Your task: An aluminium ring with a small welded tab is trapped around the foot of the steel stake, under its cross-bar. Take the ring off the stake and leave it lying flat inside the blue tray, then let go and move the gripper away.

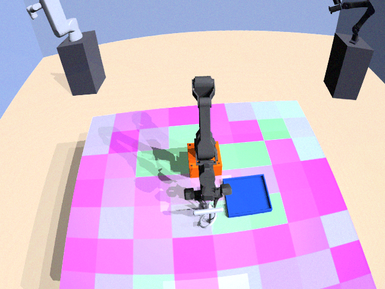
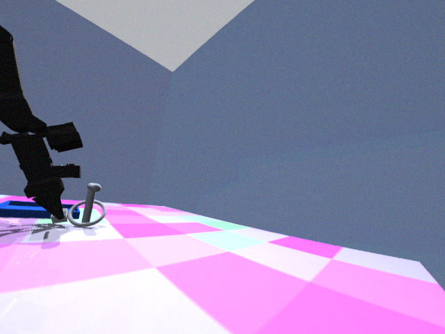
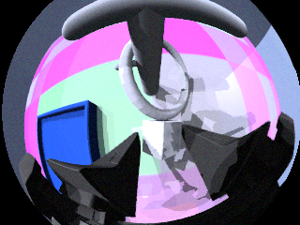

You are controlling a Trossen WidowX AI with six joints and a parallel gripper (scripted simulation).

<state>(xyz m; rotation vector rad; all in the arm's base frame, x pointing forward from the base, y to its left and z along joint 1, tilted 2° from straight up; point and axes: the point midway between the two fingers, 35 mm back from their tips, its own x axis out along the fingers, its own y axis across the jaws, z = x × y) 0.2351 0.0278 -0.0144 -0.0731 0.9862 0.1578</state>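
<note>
- Gripper (image 1: 210, 206) (image 2: 61, 218) (image 3: 160, 133): pointing down at an angle, tips low, close to the block-shaped tab (image 2: 57, 218) (image 3: 153, 136) on the ring.
- Fingers: spread part-way, w/ a gap btwn them, nothing pinched. Wrist cam has the tab ahead of that gap; exact clearance or contact at the tips, can't tell.
- Ring (image 1: 203, 226) (image 2: 86, 225) (image 3: 128, 91): on the stake (image 1: 211, 216) (image 2: 88, 210) (image 3: 149, 61), looped around its lower part, under the bar (image 1: 206, 211) (image 2: 94, 186) (image 3: 155, 11). Sits tilted, not flat; lower edge near the mat (image 1: 124, 254) (image 2: 215, 287) (image 3: 94, 75).
- Tab: on the gripper side of the ring, pale + boxy. Small nub also visible on the ring in wrist cam.
- Bar: runs crosswise over the stake top, wider than the post, reaching out both sides.
- Tray (image 1: 248, 194) (image 2: 21, 211) (image 3: 66, 136): blue, shallow, low walls, flat on the mat near the stake; ring's outside it, so the job's not done.
- Arm (image 1: 204, 124) (image 2: 10, 90): dark, on an orange base (image 1: 192, 171), reaching fwd from there to the stake.
- Bkgd, top cam: pale arm (image 1: 56, 18) on one dark pedestal (image 1: 71, 68), black arm (image 1: 363, 21) on another, both well apart from the mat.
</note>
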